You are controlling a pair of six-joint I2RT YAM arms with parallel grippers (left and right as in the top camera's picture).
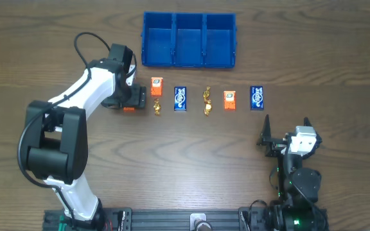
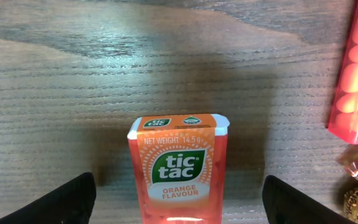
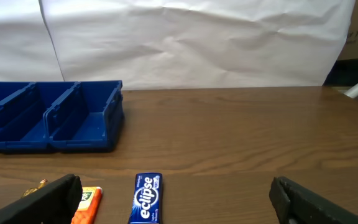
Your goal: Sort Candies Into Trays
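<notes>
Dark wood-grain worktop (image 1: pixel 56 38), white sheet (image 3: pixel 197 43) behind it: candies in a row below a blue three-compartment tray (image 1: pixel 189 63).

Tray: upper centre of the top view. Row across the middle of that view, left to right: held-side orange mint box (image 2: pixel 179 143), lying flat at the left end; second orange mint box (image 1: pixel 157 85) with a single gold-wrapped candy (image 1: pixel 157 109) just below it; blue gum pack (image 1: pixel 180 98); pair of gold-wrapped candies (image 1: pixel 207 95); third orange mint box (image 1: pixel 229 100); second blue gum pack (image 1: pixel 257 97). Left gripper (image 2: pixel 179 179): released, fingers spread either side of the held-side orange mint box with gaps on both sides. Right gripper (image 1: pixel 286 127): lower right of the top view, released, fingers wide apart, grasping nothing, well apart from the row.
</notes>
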